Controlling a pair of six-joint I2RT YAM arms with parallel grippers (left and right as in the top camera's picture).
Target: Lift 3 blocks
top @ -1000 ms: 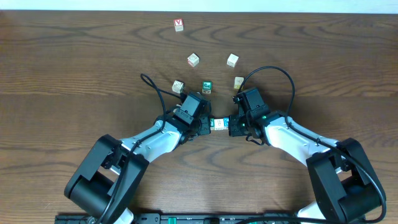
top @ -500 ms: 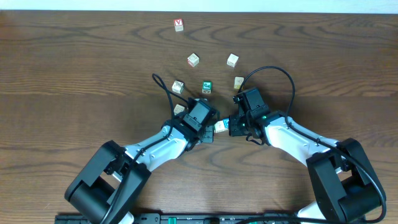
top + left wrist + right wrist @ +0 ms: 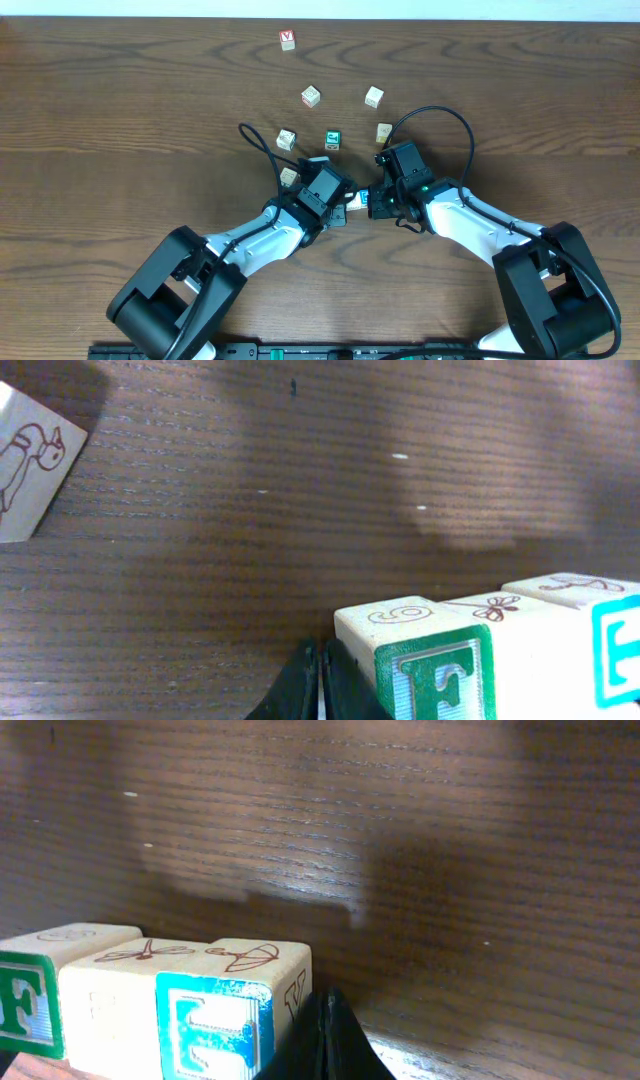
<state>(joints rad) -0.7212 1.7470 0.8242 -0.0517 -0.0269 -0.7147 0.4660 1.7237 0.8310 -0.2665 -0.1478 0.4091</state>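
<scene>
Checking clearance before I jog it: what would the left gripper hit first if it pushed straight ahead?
The green F block, which seems to sit right against the shut left gripper, though the contact itself is hard to confirm.

Dark wood-grain table (image 3: pixel 110 110). By the far edge sits a red-lettered cube (image 3: pixel 288 39). Nearer in, a pale cube (image 3: pixel 311 96) and a second pale cube (image 3: pixel 374 96), well apart. Next row: cream cube (image 3: pixel 287 139), green-faced cube (image 3: pixel 332 140), yellowish cube (image 3: pixel 384 131). Nearest, one more loose cube (image 3: pixel 289 176). The left wrist view catches a bird-picture cube (image 3: pixel 20 460) lying flat; which one it is, can't tell.
</scene>
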